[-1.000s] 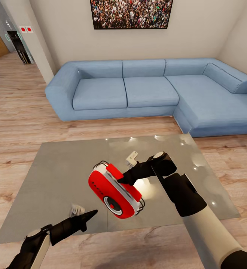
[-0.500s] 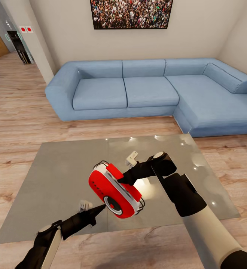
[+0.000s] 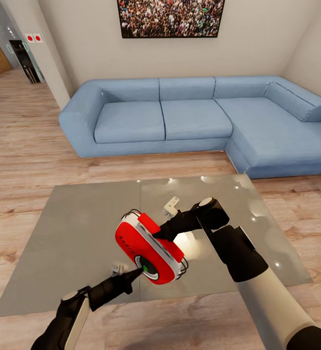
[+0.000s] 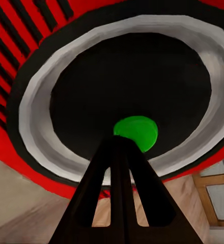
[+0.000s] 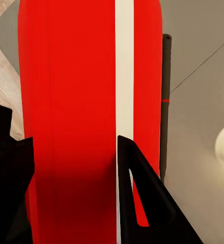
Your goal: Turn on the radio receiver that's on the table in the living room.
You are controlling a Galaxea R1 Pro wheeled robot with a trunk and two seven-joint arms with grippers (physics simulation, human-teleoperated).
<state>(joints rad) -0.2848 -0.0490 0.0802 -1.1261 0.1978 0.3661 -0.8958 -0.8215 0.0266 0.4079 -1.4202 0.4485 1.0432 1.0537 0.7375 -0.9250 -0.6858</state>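
Observation:
The red radio receiver (image 3: 148, 245) is held tilted above the grey table (image 3: 82, 223), its round dial (image 3: 146, 266) facing me. My right gripper (image 3: 159, 233) is shut on its body; in the right wrist view the black fingers (image 5: 137, 193) flank the red shell and white band of the radio receiver (image 5: 71, 101), the right gripper (image 5: 66, 147) clamping it. My left gripper (image 3: 138, 271) is shut, its tip touching the dial. In the left wrist view the left gripper (image 4: 121, 141) meets the dial (image 4: 127, 76) at a green spot (image 4: 136, 133).
A blue L-shaped sofa (image 3: 189, 121) stands beyond the table against the beige wall with the crowd picture (image 3: 170, 17). Light wood floor (image 3: 19, 155) surrounds the table. A doorway (image 3: 24, 58) opens at the far left.
My left gripper moved forward and right until its tip reached the dial. A green spot now glows on the dial. The right arm and radio stayed still.

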